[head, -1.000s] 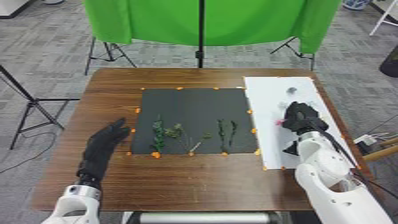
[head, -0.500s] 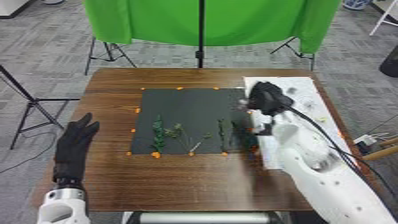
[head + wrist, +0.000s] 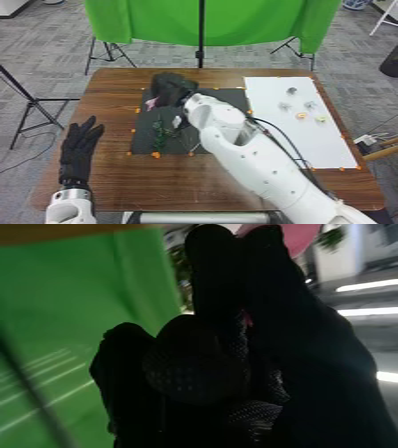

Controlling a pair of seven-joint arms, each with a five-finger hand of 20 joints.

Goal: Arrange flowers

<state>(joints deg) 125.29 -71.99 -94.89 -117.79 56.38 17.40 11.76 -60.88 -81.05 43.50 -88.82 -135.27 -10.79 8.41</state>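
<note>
At ten o'clock over the dark rectangular mat (image 3: 234, 96), my black-gloved right hand (image 3: 173, 88) pinched a pink-petalled flower (image 3: 150, 104); it seemed light, its petals easily creased, best held by the stem.

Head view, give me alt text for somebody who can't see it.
The robot's right hand holds a pink flower over the far left part of a dark mat with green stems. Small flower heads lie on a white sheet to the right; the open left hand is at the wooden table's left side.
</note>
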